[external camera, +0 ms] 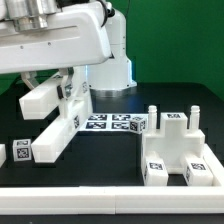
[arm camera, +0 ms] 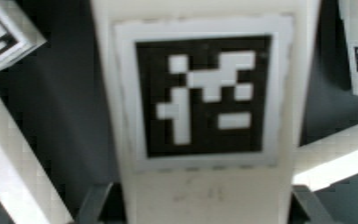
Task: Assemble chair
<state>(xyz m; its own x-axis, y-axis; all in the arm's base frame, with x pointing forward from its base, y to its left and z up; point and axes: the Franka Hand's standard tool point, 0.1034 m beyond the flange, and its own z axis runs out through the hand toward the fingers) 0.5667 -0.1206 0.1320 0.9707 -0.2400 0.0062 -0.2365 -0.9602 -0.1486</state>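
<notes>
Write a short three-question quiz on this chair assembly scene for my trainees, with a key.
1. True or false: the gripper hangs directly above the seat piece.
2. What fills the middle of the wrist view? A: a long white part bearing a black-and-white tag. B: a red cup. C: a bare table.
3. On which side of the exterior view does the seat piece stand?

Key: 1 false; 2 A; 3 the exterior view's right.
</notes>
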